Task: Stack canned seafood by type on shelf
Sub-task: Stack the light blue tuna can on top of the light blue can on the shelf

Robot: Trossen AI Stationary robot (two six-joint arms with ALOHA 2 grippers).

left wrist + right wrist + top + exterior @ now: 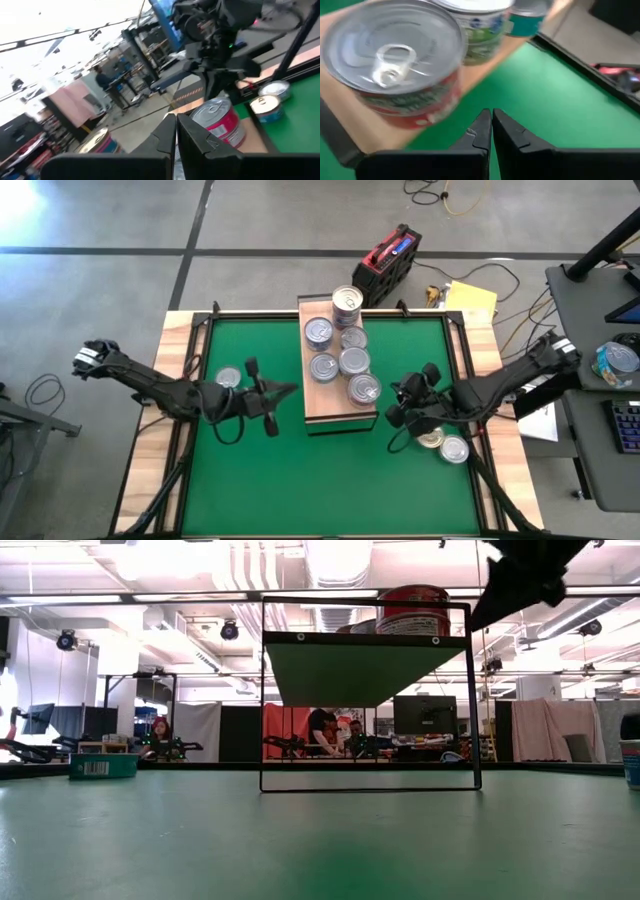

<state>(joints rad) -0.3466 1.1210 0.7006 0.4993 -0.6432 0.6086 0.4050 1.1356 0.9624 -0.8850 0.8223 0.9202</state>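
tins on the little wooden shelf

green mat covers the table, with a pale wood edge around it. on the left, the left gripper points at the shelf, its two dark fingers pressed together and holding nothing. one small round silver tin sits just beside that arm. in the middle stands the long light-wood shelf with a dark frame, with six round silver-lid tins on top. on the right, the right gripper is near the shelf, fingers squeezed together, empty. a gold-lid tin and a silver-lid tin lie touching by that arm.
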